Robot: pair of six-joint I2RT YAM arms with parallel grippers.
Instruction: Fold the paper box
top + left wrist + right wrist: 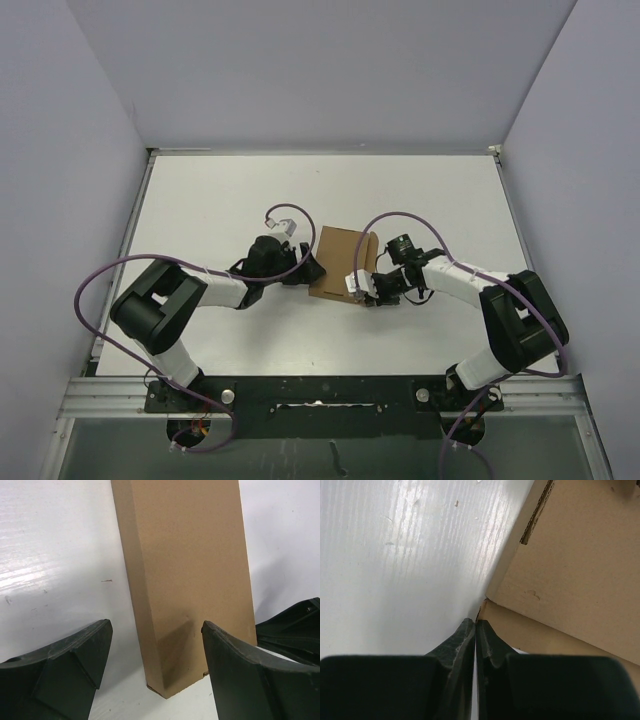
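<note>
The paper box (338,262) lies at the table's middle, its lid down but a side flap still sticking out at its right, plain brown cardboard. My left gripper (311,268) is at its left edge. In the left wrist view the box (190,570) stands just ahead of the left gripper (156,625). That gripper's fingers (75,662) are wide open, and the box's near corner lies between them, touching neither. My right gripper (363,288) is at the box's near right corner. In the right wrist view the right gripper (476,623) is shut, its tips against the corner of the box (575,565), with nothing seen between them.
The white table (230,200) is walled by grey panels on three sides. Purple cables (110,275) loop off both arms. A metal rail (320,392) runs along the near edge, with the arm bases on it.
</note>
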